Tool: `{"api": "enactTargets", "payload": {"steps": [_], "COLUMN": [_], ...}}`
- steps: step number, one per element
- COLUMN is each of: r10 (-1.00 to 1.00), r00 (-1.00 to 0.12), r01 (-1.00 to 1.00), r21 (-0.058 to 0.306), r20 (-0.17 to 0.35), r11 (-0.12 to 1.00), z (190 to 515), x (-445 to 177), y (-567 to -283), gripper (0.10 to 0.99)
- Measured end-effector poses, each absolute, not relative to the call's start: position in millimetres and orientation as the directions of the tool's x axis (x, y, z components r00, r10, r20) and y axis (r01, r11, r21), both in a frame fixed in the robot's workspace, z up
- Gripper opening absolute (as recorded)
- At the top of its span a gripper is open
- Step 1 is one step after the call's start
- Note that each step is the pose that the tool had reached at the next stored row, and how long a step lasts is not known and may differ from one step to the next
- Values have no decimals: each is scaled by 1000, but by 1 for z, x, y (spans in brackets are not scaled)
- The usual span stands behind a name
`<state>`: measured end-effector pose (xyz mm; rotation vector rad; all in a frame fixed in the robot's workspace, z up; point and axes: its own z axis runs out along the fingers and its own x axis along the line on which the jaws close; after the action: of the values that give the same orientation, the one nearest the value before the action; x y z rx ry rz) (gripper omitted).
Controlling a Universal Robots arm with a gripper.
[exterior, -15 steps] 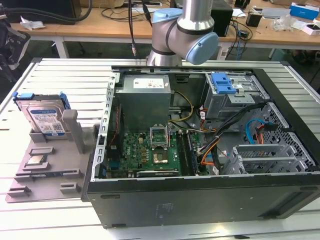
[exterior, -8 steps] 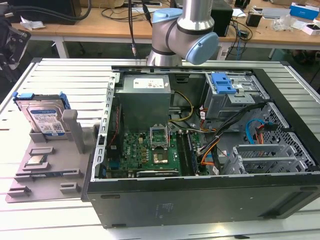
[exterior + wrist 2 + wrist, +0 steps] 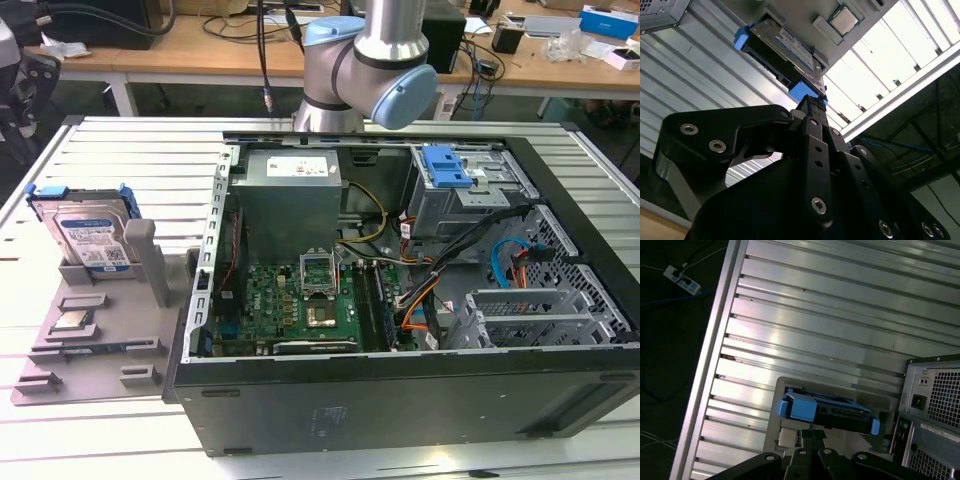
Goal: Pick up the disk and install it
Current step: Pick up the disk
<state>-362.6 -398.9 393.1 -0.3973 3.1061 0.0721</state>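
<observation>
**Disk stands ready beside the open case, your gripper poised over it**

Exterior view: the disk (image 3: 95, 235) stands on edge in a grey holder (image 3: 150, 315) at the frame's left, outside the open computer case (image 3: 400, 400). That pose probably offers its blue caddy edge upward for a grasp. Cables (image 3: 470, 245) crowd the space below the drive cage (image 3: 450, 195) at upper right. Second wrist view: your gripper (image 3: 812, 102) lines up with the caddy's blue end; it is closed, with nothing in it. First wrist view: the disk sits just beyond the gripper, with the case's rear panel (image 3: 935, 405) close beside it.
</observation>
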Motion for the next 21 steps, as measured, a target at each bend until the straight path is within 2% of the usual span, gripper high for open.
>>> {"api": "enactTargets", "payload": {"steps": [12,21], "r10": [-504,-612], "r00": [-864,-791], "r01": [-504,-612], "r21": [44,44], "r20": [-15,-15], "r11": [863,790], "z": [393,393], "x": [-363,-363], "y": [-399,-399], "gripper": [106,106]}}
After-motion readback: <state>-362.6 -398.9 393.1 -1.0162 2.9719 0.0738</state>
